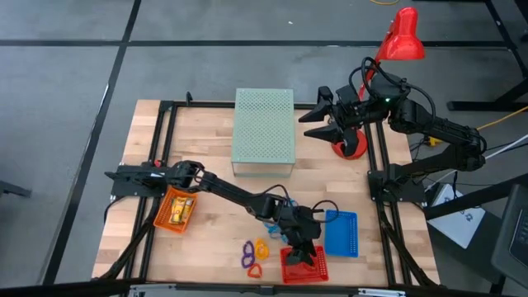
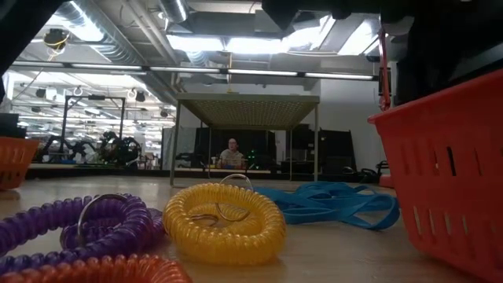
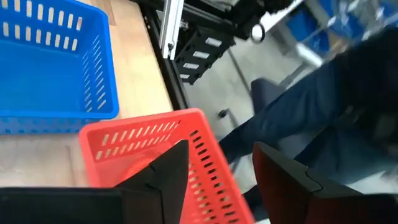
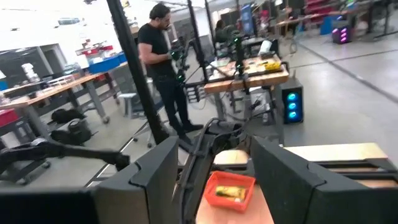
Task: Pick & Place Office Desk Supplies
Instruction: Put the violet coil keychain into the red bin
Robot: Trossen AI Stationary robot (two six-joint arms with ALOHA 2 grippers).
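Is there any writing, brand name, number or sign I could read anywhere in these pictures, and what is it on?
No text can be read in any view.
The red basket, blue basket and orange basket show no labels.
A white sheet beside the table bears dark marks, too small to read.

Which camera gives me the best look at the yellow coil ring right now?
The low view: the yellow coil ring fills the foreground, coils and metal keyring clear. The high view shows it only as a tiny loop near the red basket. Neither wrist view shows it.
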